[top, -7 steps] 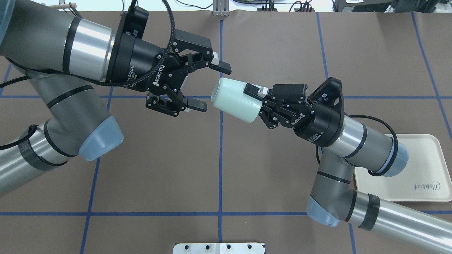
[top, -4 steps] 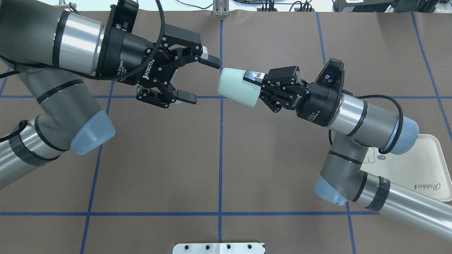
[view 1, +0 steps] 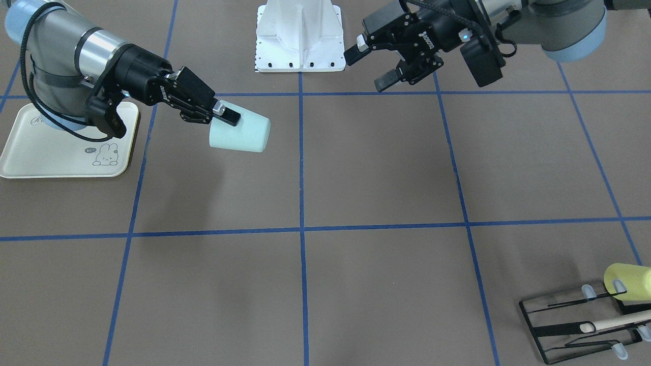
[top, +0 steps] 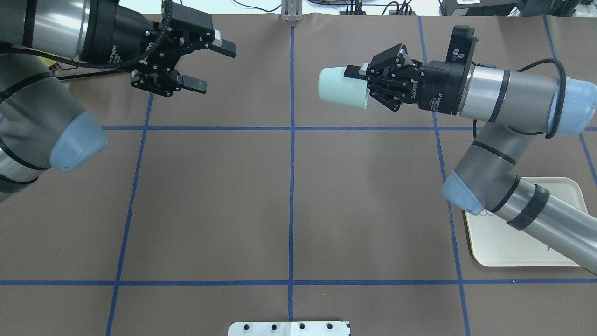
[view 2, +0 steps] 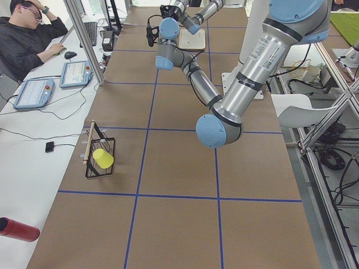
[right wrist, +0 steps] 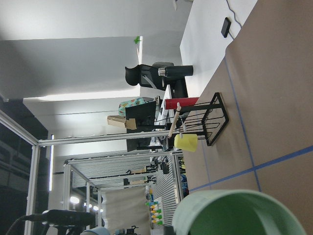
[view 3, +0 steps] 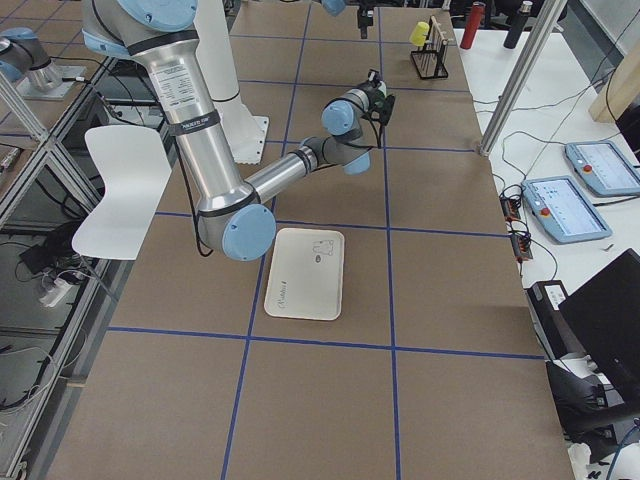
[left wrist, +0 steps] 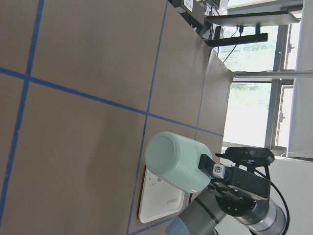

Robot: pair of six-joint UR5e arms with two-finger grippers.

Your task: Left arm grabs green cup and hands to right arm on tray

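The green cup (top: 342, 93) hangs sideways above the table, its base pointing at the left arm. My right gripper (top: 358, 84) is shut on the cup's rim end, with one finger (top: 353, 71) lying along the outside wall. In the front view the green cup (view 1: 240, 134) and right gripper (view 1: 226, 121) are to the right of the tray (view 1: 51, 155). The left wrist view shows the green cup (left wrist: 177, 161) base-on. My left gripper (top: 212, 66) stands open and empty, well to the cup's left. The cream tray (top: 513, 247) lies on the table below the right arm.
A black wire rack (view 1: 569, 317) with a yellow cup (view 1: 628, 277) and a wooden stick stands at the table's left end. The white robot base (view 1: 300, 35) is at the table's near middle. A person (view 2: 25, 39) sits at a side desk.
The two arms have drawn apart. My right gripper carried the green cup forward and slightly to the right. My open left gripper pulled away to the left and forward.
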